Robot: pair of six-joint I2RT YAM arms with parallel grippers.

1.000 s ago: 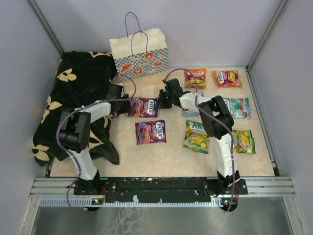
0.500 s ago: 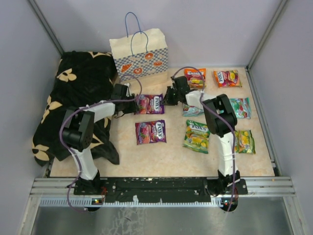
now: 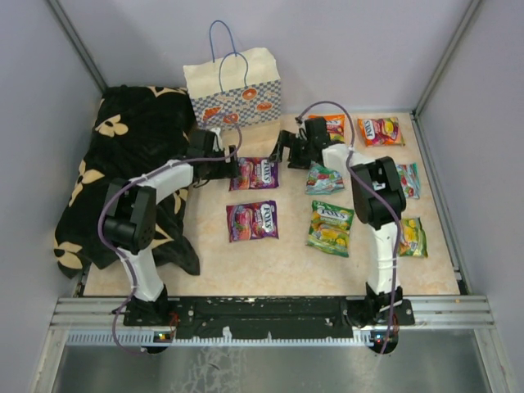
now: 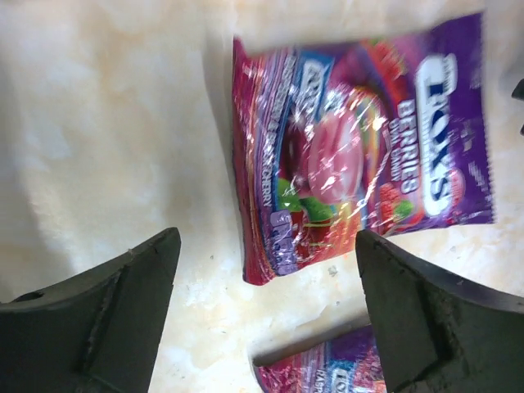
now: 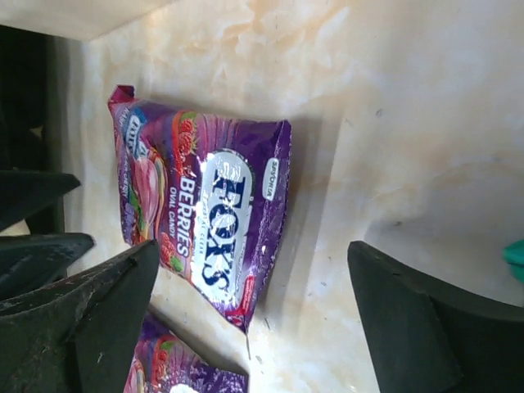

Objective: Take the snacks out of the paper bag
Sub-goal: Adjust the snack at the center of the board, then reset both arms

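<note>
The paper bag [image 3: 234,92] stands upright at the back of the table, cream with a checkered band and blue cord handles. Several snacks lie flat on the table. A purple packet [image 3: 254,173] [image 4: 360,155] [image 5: 205,221] lies between my two grippers, free of both. My left gripper [image 3: 232,166] [image 4: 266,262] is open just off its left edge. My right gripper [image 3: 282,149] [image 5: 254,270] is open off its right edge, nothing between its fingers. A second purple packet [image 3: 252,221] [image 4: 327,368] [image 5: 188,368] lies nearer the arms.
A black flower-patterned cloth [image 3: 123,164] covers the left side. To the right lie a green packet [image 3: 330,228], a teal one [image 3: 324,178], an orange one [image 3: 332,124], a red one [image 3: 380,131] and others by the right wall.
Both grippers have opened and let go of the purple packet, which now lies flat on the table. Both arms carried it a little right and back before that.
</note>
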